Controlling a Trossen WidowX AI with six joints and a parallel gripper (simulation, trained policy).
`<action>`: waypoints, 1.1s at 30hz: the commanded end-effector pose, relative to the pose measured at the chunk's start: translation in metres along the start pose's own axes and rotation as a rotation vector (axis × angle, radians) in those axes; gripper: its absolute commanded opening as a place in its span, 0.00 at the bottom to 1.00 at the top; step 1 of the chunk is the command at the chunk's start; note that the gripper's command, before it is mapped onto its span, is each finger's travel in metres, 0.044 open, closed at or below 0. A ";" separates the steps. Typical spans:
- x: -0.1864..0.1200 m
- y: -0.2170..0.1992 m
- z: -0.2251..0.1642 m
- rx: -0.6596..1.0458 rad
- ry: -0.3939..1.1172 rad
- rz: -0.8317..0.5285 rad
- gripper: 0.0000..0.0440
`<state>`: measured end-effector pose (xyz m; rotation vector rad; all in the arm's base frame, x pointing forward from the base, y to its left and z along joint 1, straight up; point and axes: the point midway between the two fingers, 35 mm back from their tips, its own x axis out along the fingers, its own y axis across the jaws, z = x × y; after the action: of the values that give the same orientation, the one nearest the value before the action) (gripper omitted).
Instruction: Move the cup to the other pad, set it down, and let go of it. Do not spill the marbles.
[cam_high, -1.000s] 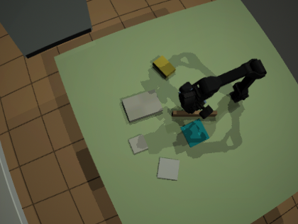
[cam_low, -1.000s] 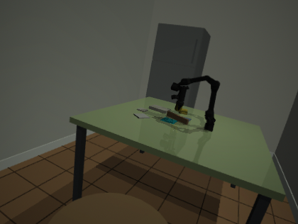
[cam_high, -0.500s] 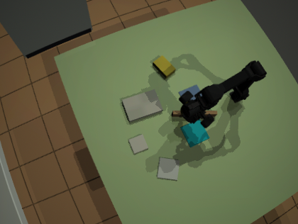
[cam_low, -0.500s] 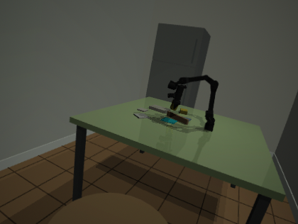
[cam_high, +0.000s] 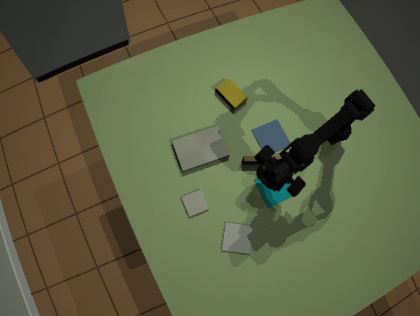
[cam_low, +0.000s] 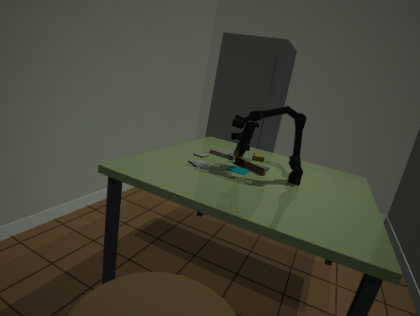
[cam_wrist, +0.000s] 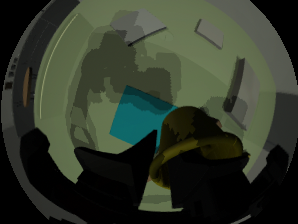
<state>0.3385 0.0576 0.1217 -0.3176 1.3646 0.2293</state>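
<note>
A yellow cup (cam_low: 238, 152) (cam_wrist: 186, 122) is held off the table, near the wooden bar and the teal pad. My gripper (cam_wrist: 161, 133) is shut on the cup's wall, with one finger at its mouth and the other outside; in the top view the hand hides most of the cup. The teal pad (cam_high: 274, 199) (cam_low: 238, 170) (cam_wrist: 135, 117) lies partly under the hand, and the cup covers one corner of it in the wrist view. The blue pad (cam_high: 270, 135) lies beyond the bar and holds nothing. No marbles can be made out; the finger hides the cup's inside.
A wooden bar (cam_high: 249, 160) (cam_low: 256, 167) lies between the two pads. A large grey slab (cam_high: 197, 150) (cam_wrist: 248, 95), a small pale tile (cam_high: 195, 203) (cam_wrist: 210, 34) and another pale tile (cam_high: 234, 238) (cam_wrist: 140, 26) lie around. A yellow block (cam_high: 231, 93) (cam_low: 258, 157) lies beyond the blue pad.
</note>
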 end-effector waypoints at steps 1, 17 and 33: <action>0.007 0.013 0.003 -0.007 0.001 0.006 0.00; 0.040 0.053 -0.002 -0.019 0.020 0.010 0.02; 0.058 0.054 -0.010 0.025 0.004 0.009 0.27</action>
<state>0.3231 0.1040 0.0592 -0.3085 1.3753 0.2253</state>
